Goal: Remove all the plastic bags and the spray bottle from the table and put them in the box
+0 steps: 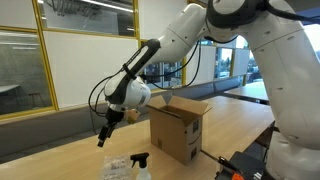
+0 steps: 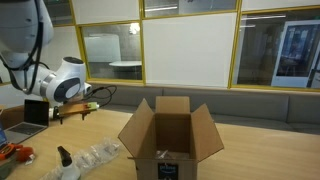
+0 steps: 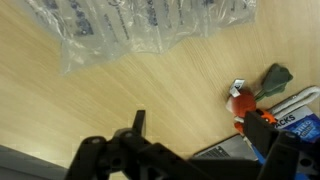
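Hovering above the table (image 1: 55,155) with the tool (image 1: 103,136) released, jaws spread wide and gripping nothing. Down at five o'clock from it in an exterior view, the plastic bags (image 1: 115,166) in a crumpled clear heap, with the spray bottle (image 1: 140,165) upright just beside them at their three o'clock. Farther off at two o'clock, the box (image 1: 180,128) with flaps raised (apparently some clear plastic inside already). Most likely trouble: pinching a single slippery layer of film and dragging the rest of the heap along, or losing a bag halfway through the lift. Could just as easily tip the bottle when coming down on the bags, being so close together. In the wrist view, bags at twelve o'clock and a scatter of red and dark odds and ends (image 3: 255,100) at four o'clock, so some risk of snagging those by drifting that way. Over the box, may clip a raised flap, shoving the box aside or letting the bag fall outside.
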Action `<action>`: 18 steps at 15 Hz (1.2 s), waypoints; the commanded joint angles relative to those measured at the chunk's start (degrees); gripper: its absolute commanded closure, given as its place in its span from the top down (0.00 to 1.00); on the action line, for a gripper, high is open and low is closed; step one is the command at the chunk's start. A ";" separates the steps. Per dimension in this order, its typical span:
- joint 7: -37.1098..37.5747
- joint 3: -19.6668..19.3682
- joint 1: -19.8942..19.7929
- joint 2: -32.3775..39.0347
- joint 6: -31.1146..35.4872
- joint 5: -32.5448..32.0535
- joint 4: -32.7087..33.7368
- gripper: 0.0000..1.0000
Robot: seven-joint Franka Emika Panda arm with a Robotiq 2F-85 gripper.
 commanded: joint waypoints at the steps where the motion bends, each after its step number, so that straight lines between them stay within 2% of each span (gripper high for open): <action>1: -3.24 2.65 -1.20 7.27 0.02 -2.28 4.76 1.00; 6: -1.65 1.33 1.25 13.90 -0.07 -9.19 7.17 1.00; 8: -0.04 -0.38 2.98 15.77 0.24 -12.65 7.90 1.00; 15: 8.54 -6.24 7.33 21.27 2.70 -20.66 10.53 1.00; 18: 12.21 -7.44 8.28 23.84 2.23 -23.26 12.06 1.00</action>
